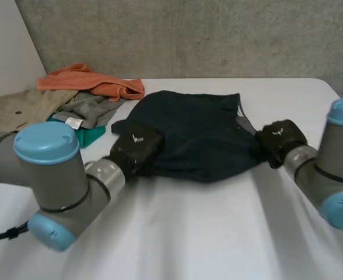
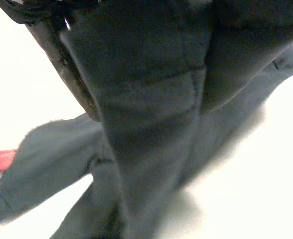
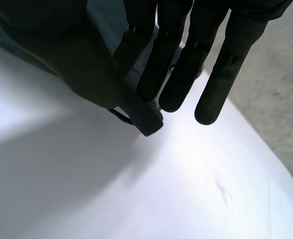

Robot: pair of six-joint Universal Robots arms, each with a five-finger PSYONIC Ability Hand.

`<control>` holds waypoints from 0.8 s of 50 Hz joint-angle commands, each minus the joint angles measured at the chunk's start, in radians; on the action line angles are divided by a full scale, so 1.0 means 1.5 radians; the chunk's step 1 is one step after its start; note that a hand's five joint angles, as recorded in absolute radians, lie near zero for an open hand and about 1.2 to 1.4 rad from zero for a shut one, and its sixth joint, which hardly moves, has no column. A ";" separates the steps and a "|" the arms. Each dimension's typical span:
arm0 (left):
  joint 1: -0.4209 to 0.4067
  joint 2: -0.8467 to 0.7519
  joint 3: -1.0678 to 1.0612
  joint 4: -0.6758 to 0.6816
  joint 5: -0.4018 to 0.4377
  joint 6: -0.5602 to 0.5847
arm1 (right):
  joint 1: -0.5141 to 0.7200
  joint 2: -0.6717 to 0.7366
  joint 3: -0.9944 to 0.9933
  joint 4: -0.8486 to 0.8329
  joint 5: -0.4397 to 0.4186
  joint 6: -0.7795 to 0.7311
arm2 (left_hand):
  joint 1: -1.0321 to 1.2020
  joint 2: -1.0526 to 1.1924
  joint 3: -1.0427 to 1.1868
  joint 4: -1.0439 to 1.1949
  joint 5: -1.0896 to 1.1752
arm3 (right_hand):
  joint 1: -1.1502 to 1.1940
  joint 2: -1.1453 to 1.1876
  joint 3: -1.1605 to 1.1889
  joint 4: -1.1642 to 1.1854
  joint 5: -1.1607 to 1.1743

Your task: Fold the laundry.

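Left hand [image 1: 137, 146] mostly buried under the dark navy garment [image 1: 200, 134] in its wrist view — in the head view, beige garment [image 1: 14, 108] cut off at the edge, teal cloth [image 1: 93, 135] largely covered by the grey garment [image 1: 90, 108]

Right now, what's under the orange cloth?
A grey cloth pokes out from under the orange cloth, with a teal cloth below the grey. Anything else beneath the orange is covered.

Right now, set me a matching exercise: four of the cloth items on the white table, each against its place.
Things:
1. dark navy garment
2. crumpled orange cloth
3. beige garment
4. teal cloth

Places:
A. leftmost, beside the pile
B. under the grey cloth
C. apart from the pile, spread on the white table
D. at the pile's far end

Pairs: 1-C, 2-D, 3-A, 4-B
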 commanded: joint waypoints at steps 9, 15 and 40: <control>-0.078 0.140 -0.093 -0.421 0.030 0.011 | -0.127 -0.141 0.052 0.528 -0.073 -0.340 | 0.152 0.134 0.138 0.131 0.164 | 0.184 0.148 0.137 0.131 0.142; -0.075 0.074 0.000 -0.465 0.029 0.023 | -0.125 -0.134 0.024 0.501 -0.080 -0.308 | 0.152 0.134 0.138 0.131 0.164 | 0.184 0.148 0.137 0.131 0.142; -0.029 -0.449 0.707 -0.130 -0.060 0.217 | -0.056 0.170 -0.186 -0.224 0.006 -0.025 | 0.152 0.134 0.138 0.131 0.164 | 0.184 0.148 0.137 0.131 0.142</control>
